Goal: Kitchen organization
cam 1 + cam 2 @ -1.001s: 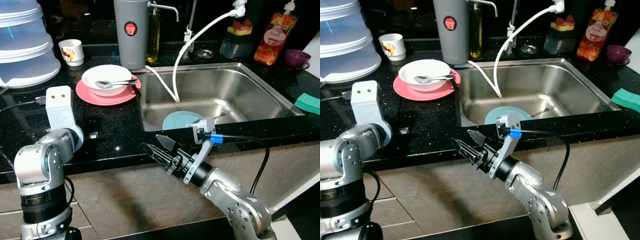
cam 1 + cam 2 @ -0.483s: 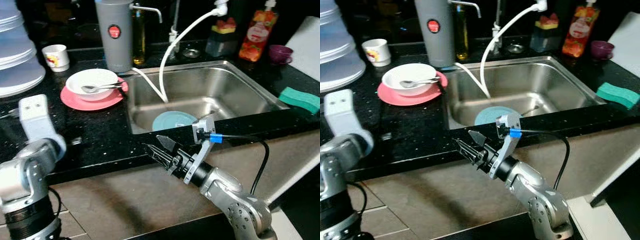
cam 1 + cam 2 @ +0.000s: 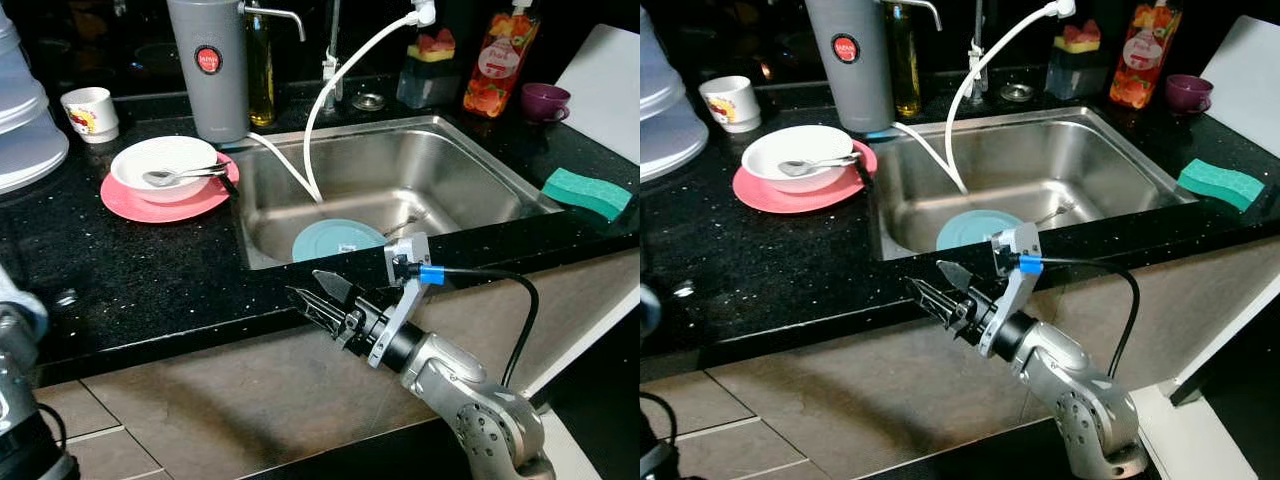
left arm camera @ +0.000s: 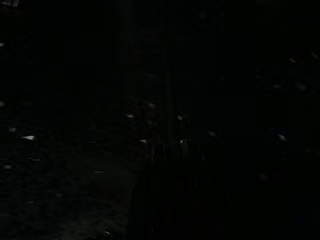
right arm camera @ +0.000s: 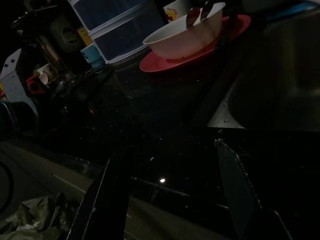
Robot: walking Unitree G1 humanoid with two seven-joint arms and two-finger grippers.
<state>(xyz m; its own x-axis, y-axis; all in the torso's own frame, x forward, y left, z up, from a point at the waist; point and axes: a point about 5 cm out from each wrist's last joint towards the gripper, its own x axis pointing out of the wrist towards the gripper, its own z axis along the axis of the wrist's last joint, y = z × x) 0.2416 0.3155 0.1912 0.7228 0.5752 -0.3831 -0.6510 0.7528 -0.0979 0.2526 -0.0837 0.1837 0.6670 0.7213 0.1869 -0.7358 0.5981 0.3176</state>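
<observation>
We stand before a black speckled counter (image 3: 150,270) with a steel sink (image 3: 440,170) sunk into it — a tap (image 3: 328,50) rises behind. Below us run brown-grey cabinet fronts (image 3: 220,390). The back is dark; a white panel (image 3: 605,75) stands at far right.

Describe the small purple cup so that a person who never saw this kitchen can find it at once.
Start at the steel sink in the black counter. Go to its far right corner, where an orange bottle stands. The cup sits just right of that bottle, beside a white board; it is the one dark purple thing there, low and round, unlike the white cup on the far left.
</observation>
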